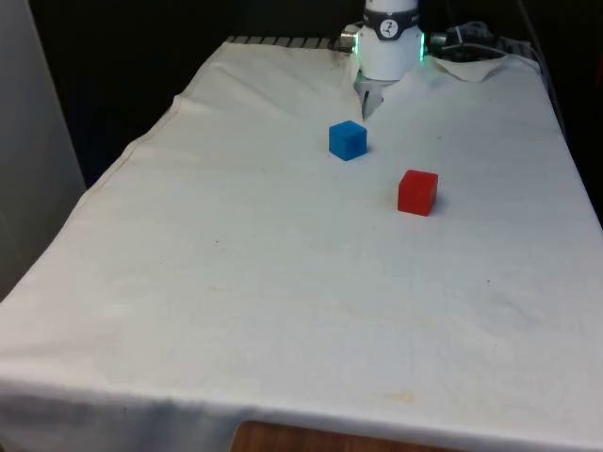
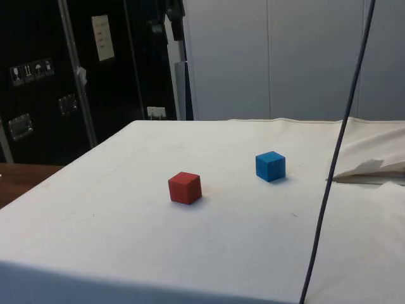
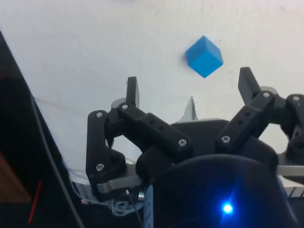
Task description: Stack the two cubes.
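Observation:
A blue cube [image 1: 348,139] sits on the white cloth near the table's far end, and the side view has the blue cube [image 2: 270,166] to the right of the red one. A red cube [image 1: 417,192] rests apart from it, nearer the camera and toward the front view's right; in the side view the red cube [image 2: 185,187] stands alone. My gripper [image 3: 189,85] hangs high above the cloth, open, nothing between its fingers [image 3: 132,90]. The blue cube [image 3: 204,56] lies beyond the fingertips, clear of them.
The white cloth [image 1: 283,282] covers the whole table, with folds [image 1: 471,68] bunched at the robot's base. A dark cable [image 2: 342,145] hangs across the side view's right. Dark cabinets [image 2: 63,76] stand beyond the table's edge.

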Robot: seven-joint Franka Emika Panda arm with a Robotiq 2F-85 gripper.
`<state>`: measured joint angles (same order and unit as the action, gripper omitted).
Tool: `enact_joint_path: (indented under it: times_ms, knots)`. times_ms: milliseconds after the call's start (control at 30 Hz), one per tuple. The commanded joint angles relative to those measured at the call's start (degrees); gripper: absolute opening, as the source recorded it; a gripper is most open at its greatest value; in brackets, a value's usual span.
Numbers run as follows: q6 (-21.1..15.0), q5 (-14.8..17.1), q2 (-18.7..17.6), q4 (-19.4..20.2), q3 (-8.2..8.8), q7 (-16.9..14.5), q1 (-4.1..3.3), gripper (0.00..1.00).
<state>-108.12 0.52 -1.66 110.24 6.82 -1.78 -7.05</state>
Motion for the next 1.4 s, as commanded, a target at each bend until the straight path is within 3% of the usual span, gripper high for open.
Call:
enact_joint_path:
  times_ms: [0, 800, 1200, 1233, 1367]
  knots:
    - [-1.72, -0.69, 1.09, 1.6, -0.23, 0.8, -0.17, 1.0]
    - [-12.66, -1.89, 10.14, 18.51, -1.09, 1.03, 0.0, 1.0]
    - [-17.53, -2.23, 15.64, 27.44, -0.92, 0.23, 0.46, 1.0]
    - [-16.67, -1.83, 15.01, 26.64, -0.92, 0.17, 0.34, 1.0]
    - [-18.85, -2.29, 17.25, 29.97, -0.8, -0.23, 0.74, 1.0]
